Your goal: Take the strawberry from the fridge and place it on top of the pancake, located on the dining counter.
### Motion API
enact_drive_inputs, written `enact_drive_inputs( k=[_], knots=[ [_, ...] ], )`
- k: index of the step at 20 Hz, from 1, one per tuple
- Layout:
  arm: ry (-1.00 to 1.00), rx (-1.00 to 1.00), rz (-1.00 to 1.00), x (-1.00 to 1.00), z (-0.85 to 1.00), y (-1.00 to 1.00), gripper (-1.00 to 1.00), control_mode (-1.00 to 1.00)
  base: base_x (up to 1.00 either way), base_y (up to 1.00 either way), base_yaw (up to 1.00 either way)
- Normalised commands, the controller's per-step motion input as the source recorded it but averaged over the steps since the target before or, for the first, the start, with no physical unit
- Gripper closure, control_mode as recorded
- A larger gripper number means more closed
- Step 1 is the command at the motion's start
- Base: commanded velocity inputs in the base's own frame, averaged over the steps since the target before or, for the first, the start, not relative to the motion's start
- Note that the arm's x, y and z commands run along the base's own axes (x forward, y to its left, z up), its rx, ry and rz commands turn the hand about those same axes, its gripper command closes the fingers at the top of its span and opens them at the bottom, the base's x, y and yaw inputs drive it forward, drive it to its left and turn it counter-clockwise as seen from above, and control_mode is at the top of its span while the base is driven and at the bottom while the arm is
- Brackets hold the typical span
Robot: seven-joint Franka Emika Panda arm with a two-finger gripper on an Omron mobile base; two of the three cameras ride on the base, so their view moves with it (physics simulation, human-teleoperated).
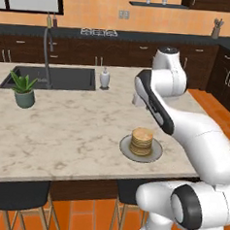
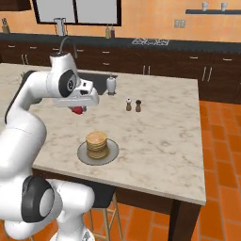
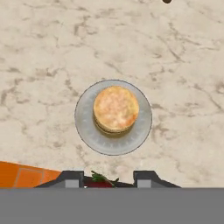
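- A white robot arm holds a strawberry [image 2: 77, 110] high over the dining counter [image 1: 62, 132], the red berry showing just under the hand in the right base view.
- The gripper [image 3: 107, 179] has its two fingers clamped on the strawberry; in the hand view the red flesh and green leaves sit between the dark tips at the bottom edge.
- The pancake [image 3: 116, 108] stack sits on a round grey plate [image 3: 85, 127], seen from straight above and ahead of the fingertips rather than directly under them.
- In the right base view the berry hangs above the counter, up and to the left of the stack [image 2: 96, 144], well clear of its top.
- Judgement: the carry is nearly over; what remains is to centre over the stack, lower and let go.
- To do this well, the hand should probably shift until the stack lies right under the fingers, then come straight down.
- Release is best made with the berry touching or just above the top pancake; dropped from height, a small conical fruit would likely roll off onto the plate.
- The salt and pepper shakers [image 2: 133, 105], the soap bottle [image 1: 105, 79] and the potted plant [image 1: 23, 87] stand well apart from the plate and should not interfere.
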Motion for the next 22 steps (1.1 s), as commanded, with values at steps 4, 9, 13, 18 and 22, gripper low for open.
enact_drive_inputs(
  k=[4,9,13,18,22],
  knots=[
    [0.01,0.09,0.0,0.34,-0.89,-0.34,1.0,-1.0,0.0,0.0,0.0],
    [0.03,0.02,0.0,0.32,-0.73,-0.13,1.0,-1.0,0.0,0.0,0.0],
    [0.09,0.0,0.0,0.12,-0.64,0.09,1.0,-1.0,0.0,0.0,0.0],
    [0.05,0.0,0.0,0.02,-0.54,0.0,1.0,-1.0,0.0,0.0,0.0],
    [0.0,0.0,0.0,0.19,-0.26,0.02,1.0,-1.0,0.0,0.0,0.0]
  ],
)
